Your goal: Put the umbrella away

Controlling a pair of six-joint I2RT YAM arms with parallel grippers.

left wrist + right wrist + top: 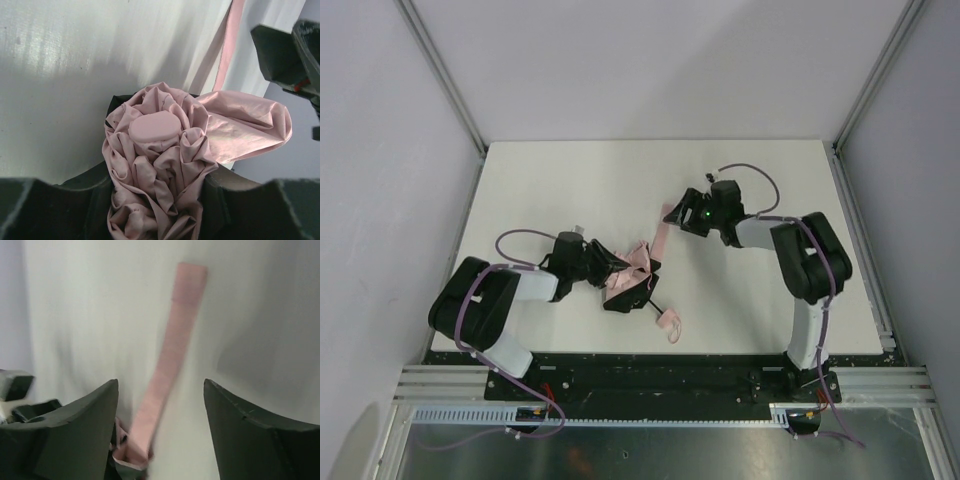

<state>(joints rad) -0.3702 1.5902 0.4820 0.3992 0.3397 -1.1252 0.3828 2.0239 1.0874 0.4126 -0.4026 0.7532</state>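
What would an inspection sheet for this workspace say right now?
Surface: white table, no marks seen.
Job's things: umbrella bunched near front; tie strap stretched toward right gripper; wrist loop on table.
Clutter: nothing seen.
Grippers: left gripper clamped on umbrella; right gripper open, strap between its fingers, ungripped.
Cables: purple cables looped along both arms, off the umbrella.
Surroundings: pale walls, metal frame posts.
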